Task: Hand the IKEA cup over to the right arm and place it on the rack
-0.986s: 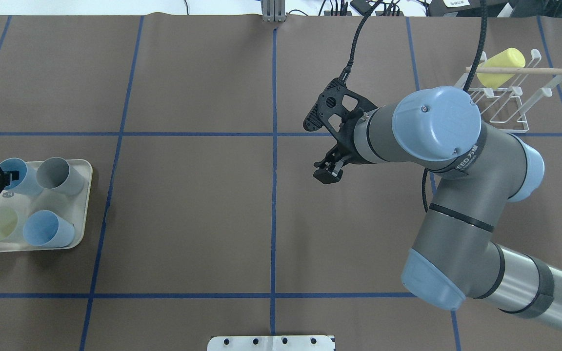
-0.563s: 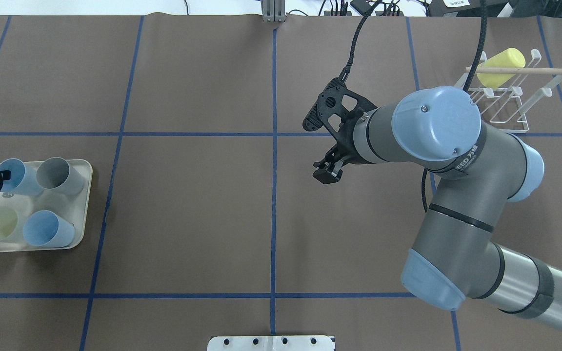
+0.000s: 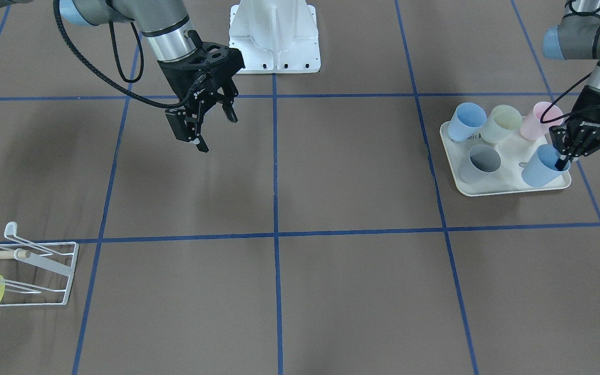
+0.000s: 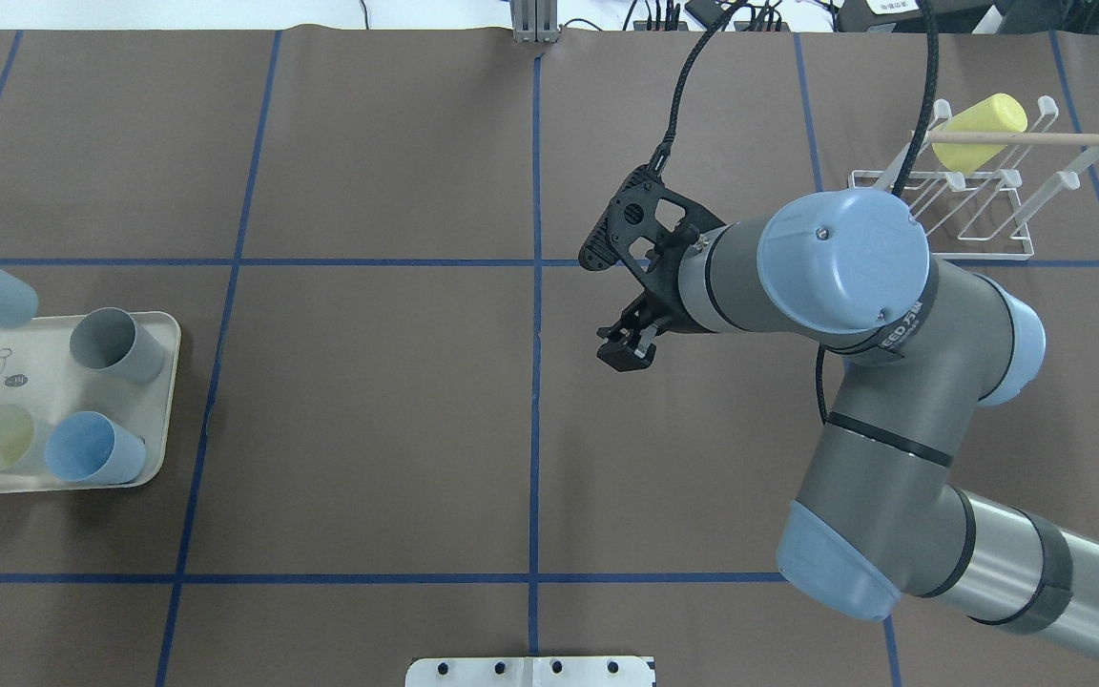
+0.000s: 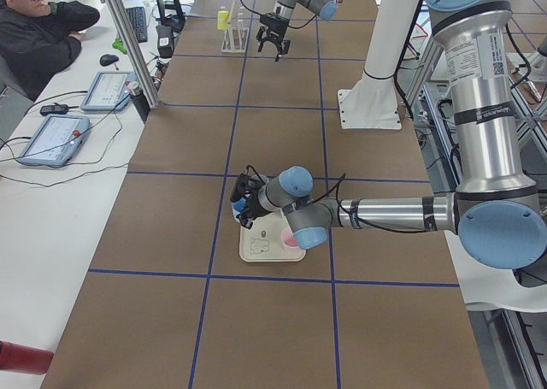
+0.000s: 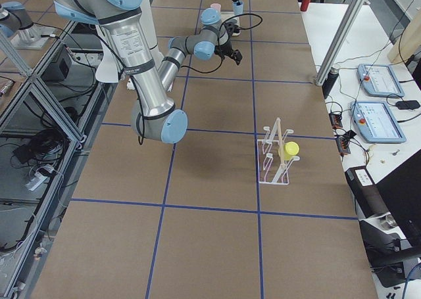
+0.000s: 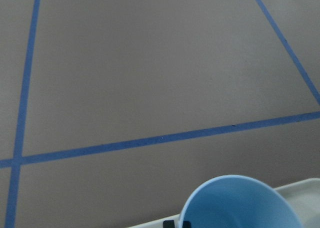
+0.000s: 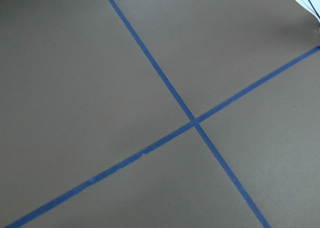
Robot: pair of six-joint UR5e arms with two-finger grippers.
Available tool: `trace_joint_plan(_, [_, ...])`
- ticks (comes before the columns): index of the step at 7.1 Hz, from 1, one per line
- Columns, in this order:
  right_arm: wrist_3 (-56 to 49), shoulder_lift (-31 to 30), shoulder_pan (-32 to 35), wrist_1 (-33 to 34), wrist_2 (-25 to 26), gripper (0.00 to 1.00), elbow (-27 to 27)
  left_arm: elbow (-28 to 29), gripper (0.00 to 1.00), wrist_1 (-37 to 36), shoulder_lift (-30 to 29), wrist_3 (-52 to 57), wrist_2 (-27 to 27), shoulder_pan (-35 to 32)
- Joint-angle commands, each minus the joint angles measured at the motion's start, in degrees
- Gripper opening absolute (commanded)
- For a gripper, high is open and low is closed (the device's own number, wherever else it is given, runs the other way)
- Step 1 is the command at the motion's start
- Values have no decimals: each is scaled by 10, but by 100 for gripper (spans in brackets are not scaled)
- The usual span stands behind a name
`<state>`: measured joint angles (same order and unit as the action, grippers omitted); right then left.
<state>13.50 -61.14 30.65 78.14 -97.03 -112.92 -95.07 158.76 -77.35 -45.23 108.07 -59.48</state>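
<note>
Four cups stand in the cream tray [image 3: 505,182] at the robot's left end of the surface [image 3: 352,172]: blue cup [image 3: 465,122], pale-yellow cup [image 3: 504,123] and pink cup [image 3: 534,121] along the robot's side, grey cup [image 3: 479,164] on the far side. Fifth one, the light-blue IKEA cup [image 3: 538,173], is tilted over the tray's far outer corner, pinched at the rim by the left gripper [image 3: 563,159], one of its fingers [image 3: 560,163] inside the wall; left wrist view shows mostly brown surface and blue tape lines, the blue cup only at the bottom edge. Whether its base clears the tray: cannot tell from the front view. Right gripper [image 3: 216,131]: fingers spread, holding nothing, hanging over the surface near the middle, well apart from tray and rack [image 4: 979,205]. Rack sits at the far right corner with a yellow cup [image 4: 979,126] lying on its prongs; the wooden rod [image 4: 1026,139] crosses that cup in the overhead view. Overhead view cuts the pink cup to a sliver at its left edge and shows barely a tip of the left gripper; front view crops the yellow cup. Right wrist view: brown surface, blue tape lines [image 8: 195,122] and a white piece with a dark cable at the top right corner.
</note>
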Motion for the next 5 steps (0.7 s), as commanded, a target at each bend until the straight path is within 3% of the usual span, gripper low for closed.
trace_joint_plan(1, [22,-4,-36,-83,24,99,26,-78,0,-33,0,-13,73,-14])
trace_joint_plan(3, [27,-8,-66,-214,60,99,73,-151,0,-33,-10,-172,150,-9])
trace_joint_plan(5, [26,-11,-95,-329,79,99,115,-201,0,-19,-59,-322,176,17])
